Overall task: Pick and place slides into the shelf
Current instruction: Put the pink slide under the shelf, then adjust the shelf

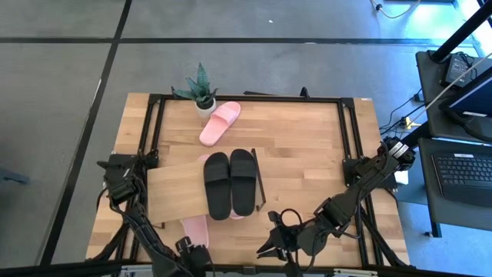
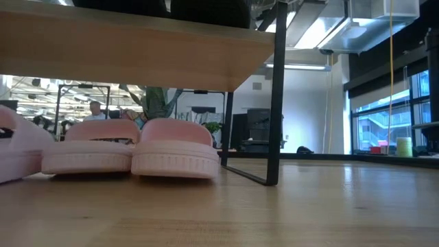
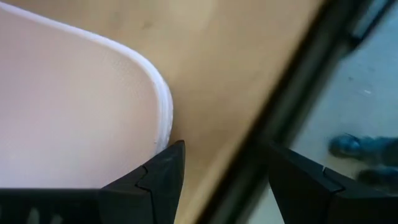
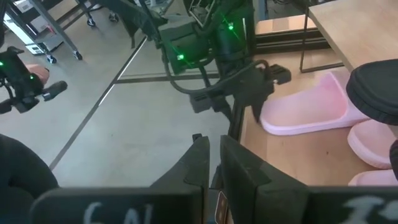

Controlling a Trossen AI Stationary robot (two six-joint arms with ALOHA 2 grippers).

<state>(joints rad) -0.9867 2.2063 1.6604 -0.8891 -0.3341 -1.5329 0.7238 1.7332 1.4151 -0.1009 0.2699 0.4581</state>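
A pink slide (image 1: 196,228) lies on the table at its near edge, partly under the shelf (image 1: 175,192); the right wrist view shows it too (image 4: 305,112). My left gripper (image 3: 227,155) stands open over that slide's near end, one finger by the slide's rim and the other over the table's edge. A black pair (image 1: 231,183) rests on the shelf's top board. More pink slides (image 2: 175,154) sit on the table under the board. Another pink slide (image 1: 219,121) lies at the far side. My right gripper (image 4: 211,146) hangs shut and empty above the near right. My left gripper comes down at a slant from the near side. One finger (image 3: 158,177) stands right at the rounded end rim (image 3: 165,127) of the pink slide. Whether it touches the rim I cannot tell. The slide lies flat on the table.
A potted plant (image 1: 201,91) stands at the table's far edge beside the far pink slide. The shelf's thin black end frame (image 2: 278,96) stands right of the slides. Bare wood lies to the right of the shelf (image 1: 307,154). A black rail frames the table (image 1: 346,131).
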